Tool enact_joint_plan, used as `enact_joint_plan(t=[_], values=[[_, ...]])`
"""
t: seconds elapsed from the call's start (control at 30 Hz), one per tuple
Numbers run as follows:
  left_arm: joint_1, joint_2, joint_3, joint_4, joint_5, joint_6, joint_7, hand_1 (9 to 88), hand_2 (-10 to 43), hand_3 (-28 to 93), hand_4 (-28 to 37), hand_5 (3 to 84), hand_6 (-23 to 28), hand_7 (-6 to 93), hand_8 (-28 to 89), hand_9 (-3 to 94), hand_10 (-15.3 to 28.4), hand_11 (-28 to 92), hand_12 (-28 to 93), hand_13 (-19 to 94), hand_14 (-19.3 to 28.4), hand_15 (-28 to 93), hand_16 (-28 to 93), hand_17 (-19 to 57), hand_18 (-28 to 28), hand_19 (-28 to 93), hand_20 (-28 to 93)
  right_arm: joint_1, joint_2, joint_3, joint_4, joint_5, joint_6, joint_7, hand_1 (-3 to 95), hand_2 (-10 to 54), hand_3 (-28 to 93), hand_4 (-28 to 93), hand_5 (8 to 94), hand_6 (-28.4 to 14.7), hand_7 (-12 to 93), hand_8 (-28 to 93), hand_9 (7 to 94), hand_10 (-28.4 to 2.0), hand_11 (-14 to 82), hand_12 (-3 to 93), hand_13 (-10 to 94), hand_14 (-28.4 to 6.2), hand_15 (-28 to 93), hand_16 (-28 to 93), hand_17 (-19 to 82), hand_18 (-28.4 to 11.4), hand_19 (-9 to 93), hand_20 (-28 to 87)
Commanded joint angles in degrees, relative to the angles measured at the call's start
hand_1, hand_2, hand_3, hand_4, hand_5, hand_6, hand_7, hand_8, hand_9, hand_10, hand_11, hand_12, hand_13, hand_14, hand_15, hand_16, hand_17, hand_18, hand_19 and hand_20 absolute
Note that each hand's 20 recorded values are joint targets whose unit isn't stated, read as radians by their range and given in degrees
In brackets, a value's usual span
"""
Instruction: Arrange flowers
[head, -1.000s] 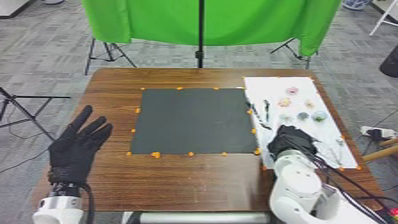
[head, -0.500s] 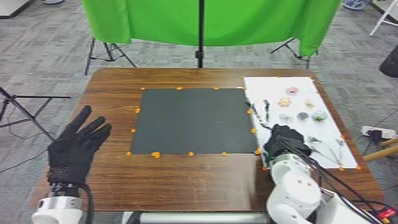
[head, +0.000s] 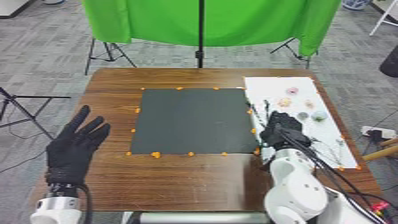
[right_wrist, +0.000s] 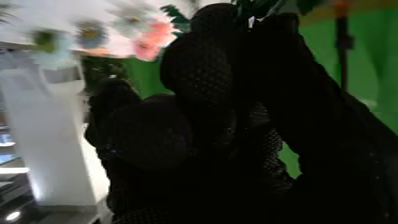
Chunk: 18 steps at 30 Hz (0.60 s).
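Keep the open left hand (head: 71, 156) clear and, as the right hand (head: 282, 131)'s grip cannot be determined, confirm one leafy stem (head: 266, 105) is secured while carrying it.

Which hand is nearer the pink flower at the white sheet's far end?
Right. The right hand is over the white sheet, nearer the robot than the flower; the left hand is left of the dark sheet.

Green cloth (head: 213, 22) behind table (head: 178, 182); grey carpet floor (head: 160, 57); black tripod (head: 31, 117) left.
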Motion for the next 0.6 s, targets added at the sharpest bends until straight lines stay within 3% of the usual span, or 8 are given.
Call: enact_joint_plan(t=[0.03, 0.23, 0.27, 0.33, 0.37, 0.43, 0.5, 0.6], values=[[1.7, 2.05, -1.09, -1.02, -0.77, 2.22, 0.79, 21.0, 5.7, 81, -28.3, 34.6, 6.8, 9.0, -9, 34.7, 20.6, 21, 10, 24, 28.4, 49, -12, -9.0, 28.4, 54, -5, 17.4, -13.1, -8.4, 5.3, 4.1, -1.4, -9.7, 56.2, -9.5, 73, -28, 89.5, -5.4, 25, 15, 87.6, -13.0, 49.3, 25.8, 86, -8.0, 71, 22, 48, -22.8, 93, 32], [0.8, 4.44, -1.05, -1.42, -1.22, 3.46, 2.04, 20.9, 5.8, 81, -28.3, 34.5, 6.8, 9.2, -9, 34.6, 20.7, 21, 10, 24, 28.4, 49, -12, -9.0, 28.4, 54, -5, 24.6, -23.6, -14.7, 13.3, 5.4, -2.6, -16.8, 56.2, -9.5, 73, -28, 89.9, -5.3, 25, 16, 88.0, -12.8, 49.6, 25.4, 86, -7.8, 71, 22, 49, -22.8, 93, 33], [0.4, 5.29, -0.74, -1.34, -1.58, 3.79, 2.39, 20.9, 5.9, 81, -28.3, 34.5, 6.8, 9.1, -9, 34.6, 20.7, 21, 10, 24, 28.4, 49, -12, -9.0, 28.4, 54, -5, 25.3, -25.1, -15.5, 14.6, 5.9, -3.4, -17.4, 56.2, -9.5, 73, -28, 90.0, -5.3, 25, 15, 88.0, -12.8, 49.7, 25.3, 87, -7.9, 71, 22, 49, -22.8, 93, 33], [-1.4, 5.2, -0.35, -0.86, -1.2, 3.39, 1.09, 20.9, 5.9, 81, -28.3, 34.5, 6.8, 9.2, -9, 34.6, 20.7, 21, 10, 24, 28.4, 49, -12, -9.0, 28.4, 54, -5, 26.0, -27.6, -16.5, 17.4, 6.6, -4.2, -18.0, 56.0, -9.5, 73, -28, 90.1, -5.2, 25, 15, 88.0, -12.9, 49.9, 25.2, 87, -7.9, 71, 22, 49, -22.8, 93, 33], [-1.7, 5.46, -0.16, -0.76, -1.13, 3.41, 1.28, 20.9, 5.9, 81, -28.3, 34.5, 6.8, 9.2, -9, 34.6, 20.7, 21, 10, 24, 28.4, 49, -12, -9.0, 28.4, 54, -5, 26.4, -28.9, -16.9, 18.9, 7.0, -4.7, -18.5, 56.0, -9.5, 73, -28, 90.1, -5.1, 25, 15, 88.0, -12.9, 49.9, 25.0, 87, -7.8, 71, 22, 49, -22.8, 93, 33], [-2.6, 5.33, -0.12, -0.52, -0.71, 3.13, 0.22, 21.0, 5.9, 81, -28.3, 34.5, 6.8, 9.3, -9, 34.6, 20.7, 21, 10, 24, 28.4, 49, -12, -9.0, 28.4, 54, -5, 27.1, -30.7, -18.3, 21.8, 8.0, -5.0, -18.7, 55.7, -9.5, 73, -28, 90.1, -5.0, 25, 15, 88.0, -12.8, 50.1, 24.9, 87, -7.8, 71, 22, 49, -22.8, 93, 33], [-2.4, 5.7, -0.14, -0.71, -0.9, 3.67, 0.57, 21.0, 5.9, 81, -28.3, 34.5, 6.8, 9.3, -9, 34.6, 20.7, 21, 10, 24, 28.4, 49, -12, -9.0, 28.4, 54, -5, 27.3, -32.6, -19.2, 24.3, 9.3, -5.9, -19.0, 55.5, -9.5, 73, -27, 90.2, -4.9, 25, 15, 88.1, -12.7, 50.4, 24.5, 87, -7.7, 71, 22, 49, -22.8, 93, 33], [-4.1, 5.71, -0.23, -0.11, -0.26, 2.85, -0.54, 21.0, 5.9, 81, -28.3, 34.6, 6.9, 9.3, -9, 34.6, 20.7, 21, 10, 24, 28.4, 49, -12, -9.0, 28.4, 54, -5, 29.9, -33.1, -23.3, 27.6, 10.4, -6.5, -19.6, 55.3, -9.5, 73, -27, 90.3, -4.8, 25, 15, 88.2, -12.8, 50.9, 23.9, 87, -7.7, 72, 22, 49, -22.8, 93, 34]])
